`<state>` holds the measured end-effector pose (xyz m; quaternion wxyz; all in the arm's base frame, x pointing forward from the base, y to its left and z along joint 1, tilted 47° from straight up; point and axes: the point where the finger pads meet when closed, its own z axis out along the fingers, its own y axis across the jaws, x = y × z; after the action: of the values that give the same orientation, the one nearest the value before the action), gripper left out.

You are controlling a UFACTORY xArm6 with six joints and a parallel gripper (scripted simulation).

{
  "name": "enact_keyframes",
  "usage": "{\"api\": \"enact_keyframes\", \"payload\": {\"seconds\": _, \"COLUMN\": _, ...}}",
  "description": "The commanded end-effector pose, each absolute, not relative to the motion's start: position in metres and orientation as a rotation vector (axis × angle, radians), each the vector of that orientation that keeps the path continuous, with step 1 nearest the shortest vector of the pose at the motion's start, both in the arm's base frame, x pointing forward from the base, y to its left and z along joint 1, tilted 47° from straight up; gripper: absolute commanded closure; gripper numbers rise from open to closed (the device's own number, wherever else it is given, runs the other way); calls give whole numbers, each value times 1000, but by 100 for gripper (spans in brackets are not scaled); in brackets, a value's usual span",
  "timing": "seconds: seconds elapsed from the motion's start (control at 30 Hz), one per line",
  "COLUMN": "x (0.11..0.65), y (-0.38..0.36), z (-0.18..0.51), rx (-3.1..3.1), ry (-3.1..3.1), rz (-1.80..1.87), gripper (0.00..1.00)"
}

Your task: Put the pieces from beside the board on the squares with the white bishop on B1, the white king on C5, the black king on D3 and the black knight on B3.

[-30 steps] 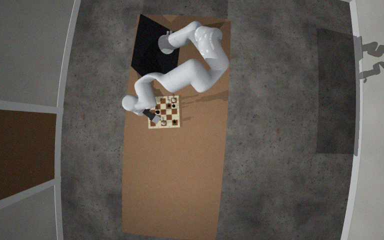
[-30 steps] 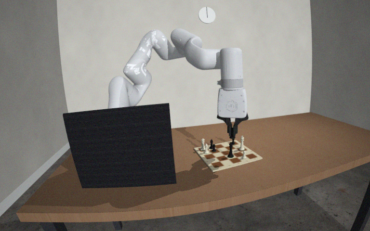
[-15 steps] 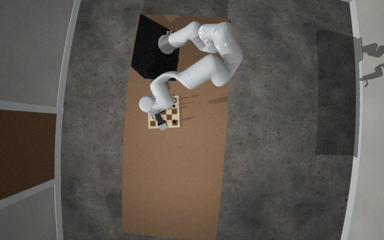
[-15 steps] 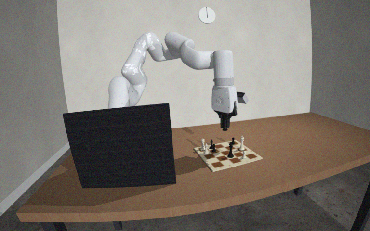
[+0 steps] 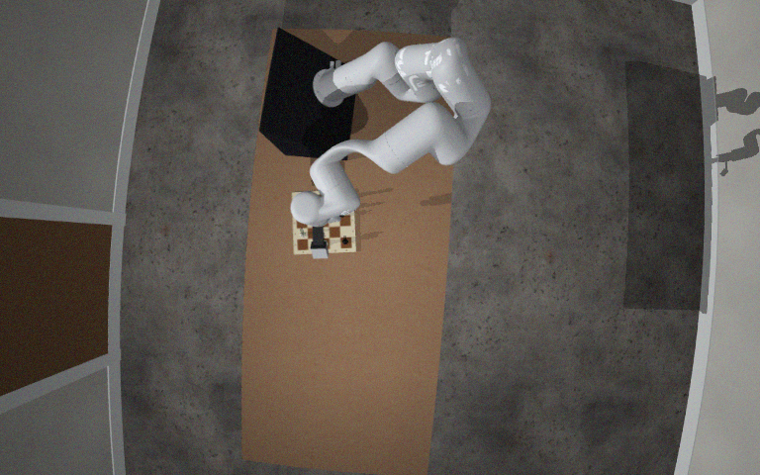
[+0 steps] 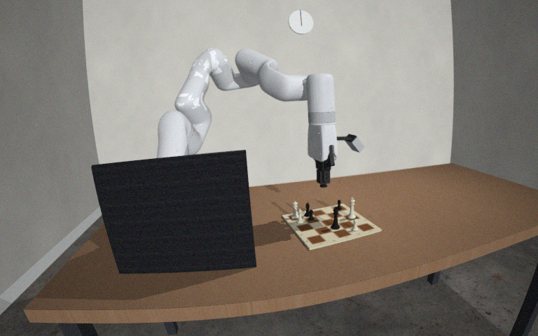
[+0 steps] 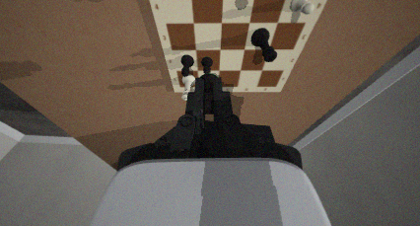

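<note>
Above the chessboard, toward its 12 o'clock edge over the worktop, the gripper hangs with jaws pinching a small dark piece—identity unclear—and lowering it off-centre could topple the black pawns crowded below.

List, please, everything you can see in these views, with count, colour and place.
table: one, brown wood with dark legs, on the grey floor.
chessboard: one, cream and brown, on the table.
panel: one, black, standing on the table left of the chessboard.
white pieces: four visible, on the chessboard.
black pieces: four visible, on the chessboard.
disc: one, white, on the back wall.
arm: one, white.
gripper: one, black, above the chessboard, shut on a small piece hidden between its fingers.
</note>
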<state>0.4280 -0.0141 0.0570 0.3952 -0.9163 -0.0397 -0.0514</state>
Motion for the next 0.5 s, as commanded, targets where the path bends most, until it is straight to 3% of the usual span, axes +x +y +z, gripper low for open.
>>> {"api": "enact_keyframes", "payload": {"seconds": 0.0, "x": 429, "y": -15, "z": 58, "rx": -2331, "ry": -85, "rz": -117, "gripper": 100}}
{"api": "enact_keyframes", "payload": {"seconds": 0.47, "x": 431, "y": 4, "z": 40, "rx": -2331, "ry": -84, "rz": -117, "gripper": 100}}
